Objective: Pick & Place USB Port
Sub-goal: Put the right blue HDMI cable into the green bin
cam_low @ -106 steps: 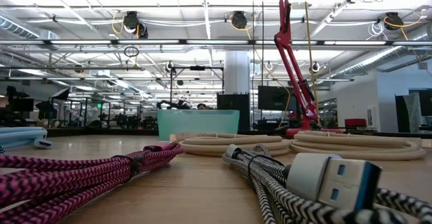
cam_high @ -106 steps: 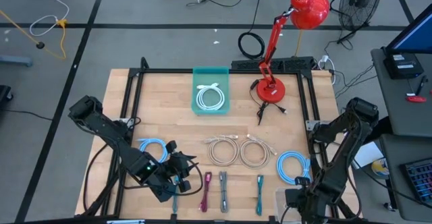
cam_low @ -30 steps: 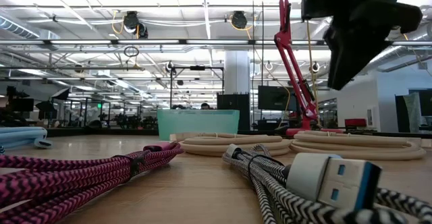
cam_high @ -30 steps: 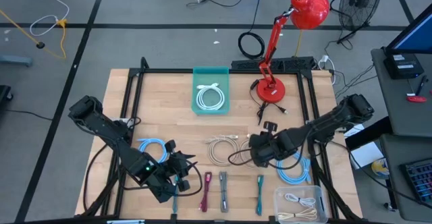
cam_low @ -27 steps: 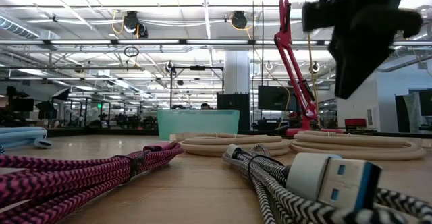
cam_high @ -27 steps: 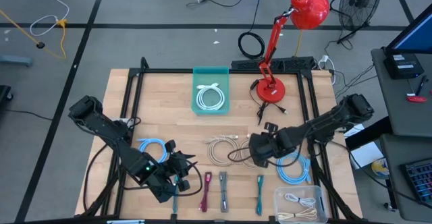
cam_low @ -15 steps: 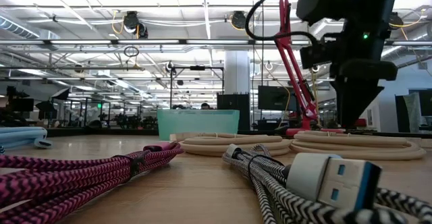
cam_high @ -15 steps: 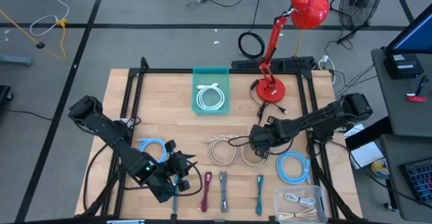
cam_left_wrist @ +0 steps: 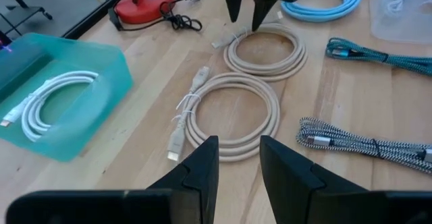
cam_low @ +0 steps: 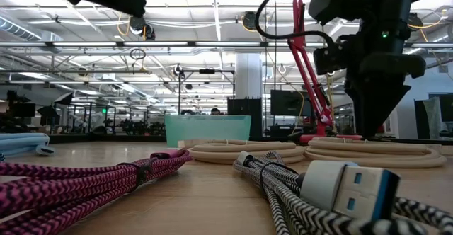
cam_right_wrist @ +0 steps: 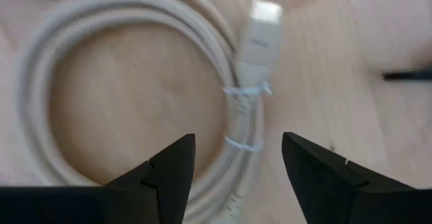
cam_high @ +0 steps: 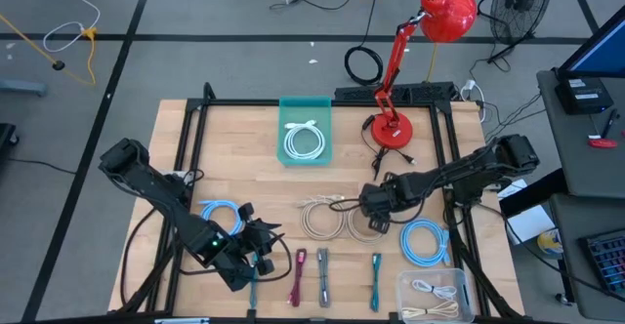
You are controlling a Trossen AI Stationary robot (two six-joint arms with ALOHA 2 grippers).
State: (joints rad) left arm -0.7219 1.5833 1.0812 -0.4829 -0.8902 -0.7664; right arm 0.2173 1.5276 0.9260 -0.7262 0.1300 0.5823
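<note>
Two beige coiled USB cables lie flat side by side at mid-table: the left coil (cam_high: 320, 218) and the right coil (cam_high: 368, 223). My right gripper (cam_high: 376, 207) points down over the right coil's (cam_right_wrist: 135, 69) far side, open. Its fingers stand on either side of the coil's tied strands (cam_right_wrist: 241, 119), just short of the plug (cam_right_wrist: 260, 28), without touching them. The left wrist view shows the right gripper (cam_left_wrist: 246, 11) above that coil (cam_left_wrist: 265, 48). My left gripper (cam_left_wrist: 237, 177) waits open near the table's front left (cam_high: 259, 256), holding nothing.
A teal bin (cam_high: 306, 119) holding a white cable stands at the far middle, and a red lamp (cam_high: 391, 129) is beside it. Blue coils (cam_high: 223, 217) (cam_high: 425, 241) lie left and right. Pink, striped and teal cables (cam_high: 322, 275) line the front edge. A clear box (cam_high: 435, 295) sits at the front right.
My right gripper has swung in from the table's right toward the right beige coil. It has come down and tipped until its fingers point down over the coil's far side. The cables have not moved.
</note>
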